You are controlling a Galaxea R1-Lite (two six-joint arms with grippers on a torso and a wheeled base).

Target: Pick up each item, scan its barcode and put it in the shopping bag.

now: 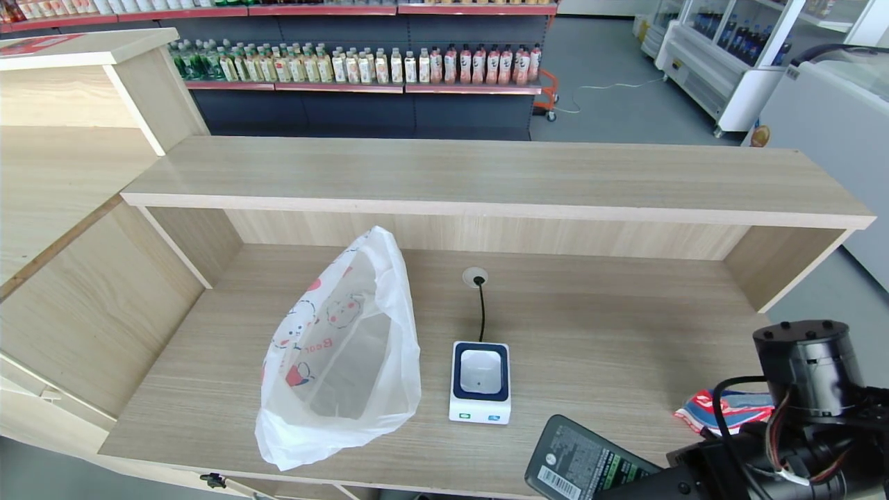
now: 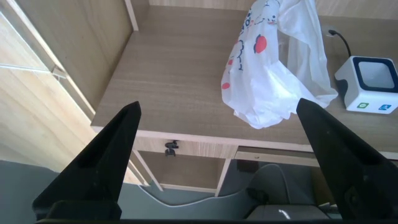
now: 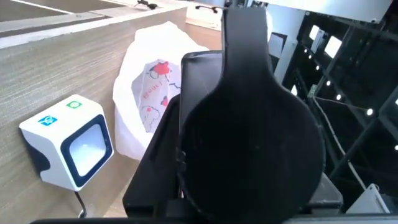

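A white plastic shopping bag (image 1: 340, 354) with cartoon print lies on the counter, its mouth open toward me. To its right sits the small white and blue barcode scanner (image 1: 479, 382). My right gripper (image 1: 663, 473) is shut on a dark flat packet (image 1: 583, 462) with a barcode label, held at the counter's front edge just right of the scanner. In the right wrist view the packet (image 3: 249, 137) is close up, with the scanner (image 3: 71, 149) and bag (image 3: 155, 81) beyond. My left gripper (image 2: 217, 162) hangs open and holds nothing, higher than the counter's front edge, near the bag (image 2: 273, 68).
A red and blue packet (image 1: 726, 410) lies on the counter at the right, behind my right arm. The scanner's black cable (image 1: 481, 305) runs to a hole in the counter. A raised shelf (image 1: 486, 173) and side walls enclose the counter's back and sides.
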